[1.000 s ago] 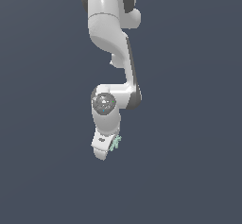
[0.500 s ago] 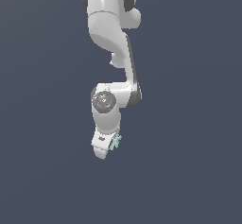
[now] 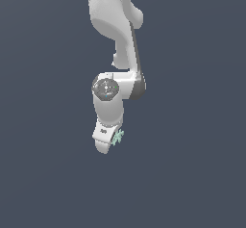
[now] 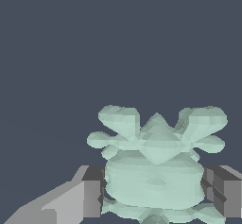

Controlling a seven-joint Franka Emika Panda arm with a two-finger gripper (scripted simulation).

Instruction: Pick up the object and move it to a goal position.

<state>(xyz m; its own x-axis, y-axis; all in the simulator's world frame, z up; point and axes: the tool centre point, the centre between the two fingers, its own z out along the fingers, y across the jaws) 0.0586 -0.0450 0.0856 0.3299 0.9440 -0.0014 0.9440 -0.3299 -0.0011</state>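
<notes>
Your object (image 4: 153, 171) sits between the two fingers (image 4: 92, 192) of the end effector (image 3: 111, 143) — pads on both flanks, clamped on it. Grasp looks done; carry to the goal is left — no goal marker visible, lift height unclear against the plain background.

The white arm (image 3: 115, 34) hangs down from the top of the exterior view, bends at a round grey-capped joint (image 3: 105, 88), and ends low with the wrist tilted slightly to that view's left. In the wrist view the hand (image 4: 156, 187) has its two grey fingers (image 4: 92, 190) pressed against either side of the object (image 4: 153, 171), gripping it.
</notes>
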